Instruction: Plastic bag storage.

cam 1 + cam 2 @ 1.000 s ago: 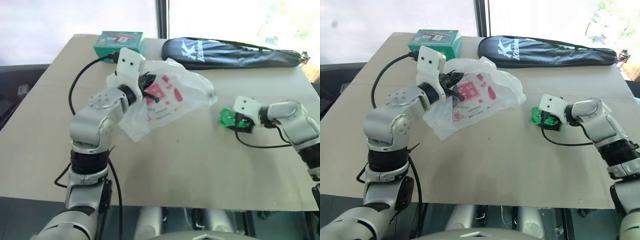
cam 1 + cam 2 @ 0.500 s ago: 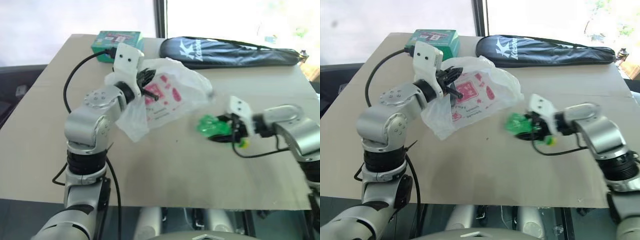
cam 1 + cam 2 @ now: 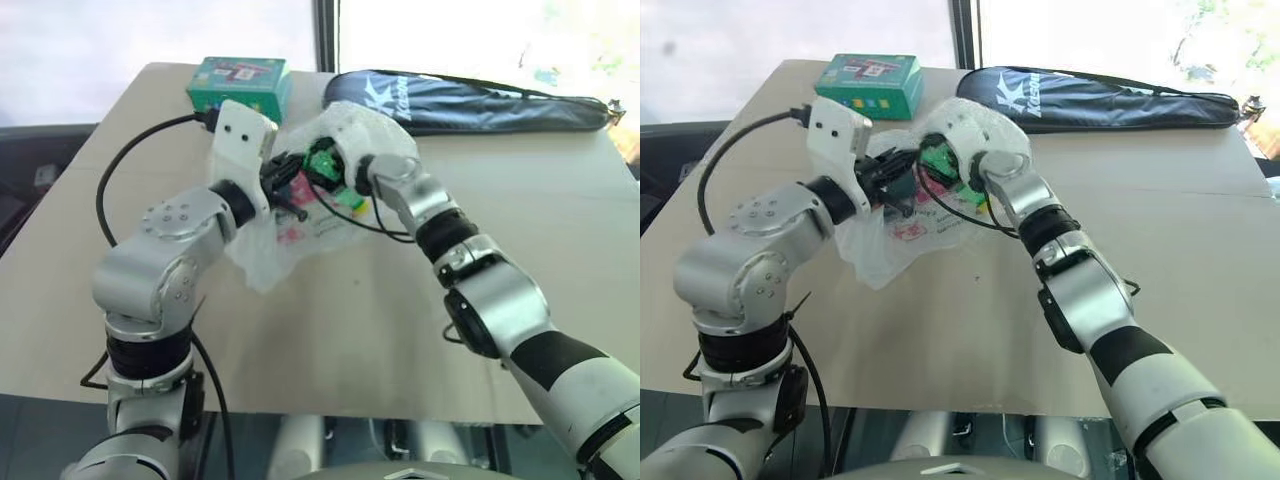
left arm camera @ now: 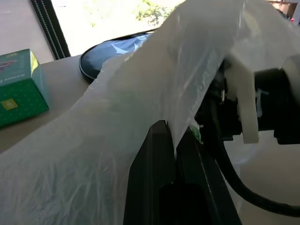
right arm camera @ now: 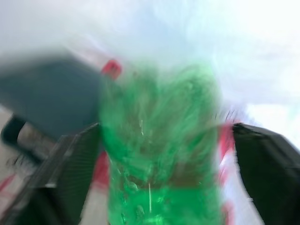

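Jaws of the left gripper [image 4: 176, 140] are pressed together, pinching a fold of the plastic bag [image 3: 300, 235]; the film runs up between the two black fingers in the left wrist view. Bag is held up off the beige surface [image 3: 330, 330] at its upper edge, its lower part draping down onto the surface, near the far left part, just in front of the green box [image 3: 240, 82].

Right gripper [image 3: 325, 165] is reached across into the bag mouth, close beside the left gripper. Its jaws stand wide apart, one finger at each side of the right wrist view, with a crumpled green object [image 5: 159, 150] between them; too blurred to tell whether the fingers touch it. White film and red print show around the green object.

Black racket cover [image 3: 480, 103] lies along the far edge, apart from the bag.
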Robot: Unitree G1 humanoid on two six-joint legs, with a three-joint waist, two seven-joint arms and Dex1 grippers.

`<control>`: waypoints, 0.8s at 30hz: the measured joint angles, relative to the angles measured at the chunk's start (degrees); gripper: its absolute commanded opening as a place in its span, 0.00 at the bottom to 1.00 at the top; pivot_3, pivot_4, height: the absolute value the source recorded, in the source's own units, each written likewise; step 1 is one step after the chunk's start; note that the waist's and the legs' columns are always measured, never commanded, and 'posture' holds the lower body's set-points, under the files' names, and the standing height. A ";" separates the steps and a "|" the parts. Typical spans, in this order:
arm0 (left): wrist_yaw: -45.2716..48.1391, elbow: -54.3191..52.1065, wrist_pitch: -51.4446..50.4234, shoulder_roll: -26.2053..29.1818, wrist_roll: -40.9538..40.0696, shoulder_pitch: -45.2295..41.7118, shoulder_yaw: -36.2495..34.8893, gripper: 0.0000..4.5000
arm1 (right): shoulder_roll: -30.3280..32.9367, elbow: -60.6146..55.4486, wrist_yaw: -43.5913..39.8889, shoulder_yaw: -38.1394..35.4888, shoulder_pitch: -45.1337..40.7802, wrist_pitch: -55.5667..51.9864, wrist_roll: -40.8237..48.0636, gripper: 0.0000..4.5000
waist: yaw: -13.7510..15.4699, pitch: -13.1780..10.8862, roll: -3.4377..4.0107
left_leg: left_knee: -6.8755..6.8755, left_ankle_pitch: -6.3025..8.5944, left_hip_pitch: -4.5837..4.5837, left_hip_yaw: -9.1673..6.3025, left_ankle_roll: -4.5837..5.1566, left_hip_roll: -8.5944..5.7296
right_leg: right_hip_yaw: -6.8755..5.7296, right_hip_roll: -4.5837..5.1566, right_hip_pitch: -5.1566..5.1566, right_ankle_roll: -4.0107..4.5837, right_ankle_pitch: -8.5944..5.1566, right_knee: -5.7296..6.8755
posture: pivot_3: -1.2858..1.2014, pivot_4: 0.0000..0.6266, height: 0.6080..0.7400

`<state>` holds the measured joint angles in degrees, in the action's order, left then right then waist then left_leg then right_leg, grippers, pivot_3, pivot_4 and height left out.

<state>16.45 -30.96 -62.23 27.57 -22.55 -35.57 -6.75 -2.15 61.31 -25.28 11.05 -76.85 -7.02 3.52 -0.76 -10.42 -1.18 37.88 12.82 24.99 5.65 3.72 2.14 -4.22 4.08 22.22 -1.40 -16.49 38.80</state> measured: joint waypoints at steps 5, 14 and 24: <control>-2.18 1.65 0.24 -0.81 1.09 -0.03 -0.45 0.00 | 2.19 -1.83 -4.07 0.24 1.22 0.97 -2.78 1.00 | -0.06 0.00 0.00 | -0.07 -0.02 -0.16 0.08 -0.04 0.01 | 0.13 0.07 -0.06 0.00 0.00 0.04 | 0.52 0.24 1.00; -5.33 12.60 5.58 -3.81 3.44 -2.69 -1.88 0.00 | 21.81 -68.27 -22.05 0.90 31.39 -33.89 11.34 1.00 | 0.30 -0.01 0.02 | -0.08 -0.02 0.02 0.08 -0.03 0.02 | 0.20 0.10 0.12 0.00 0.00 0.05 | 0.52 0.24 1.00; 0.47 14.41 13.34 -4.66 2.21 -4.14 0.55 0.00 | 27.43 -93.01 -10.98 -5.42 37.29 -49.08 16.51 1.00 | 0.33 0.01 0.01 | -0.06 -0.02 -0.16 0.21 -0.03 0.04 | 0.29 0.11 0.07 -0.01 0.01 0.14 | 0.52 0.24 1.00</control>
<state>16.93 -16.56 -48.89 22.90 -20.34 -39.71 -6.20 25.27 -31.70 -36.26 5.64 -39.56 -56.09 20.03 -0.43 -10.42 -1.17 37.82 12.80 24.83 5.86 3.69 2.18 -3.93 4.19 22.29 -1.41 -16.47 38.94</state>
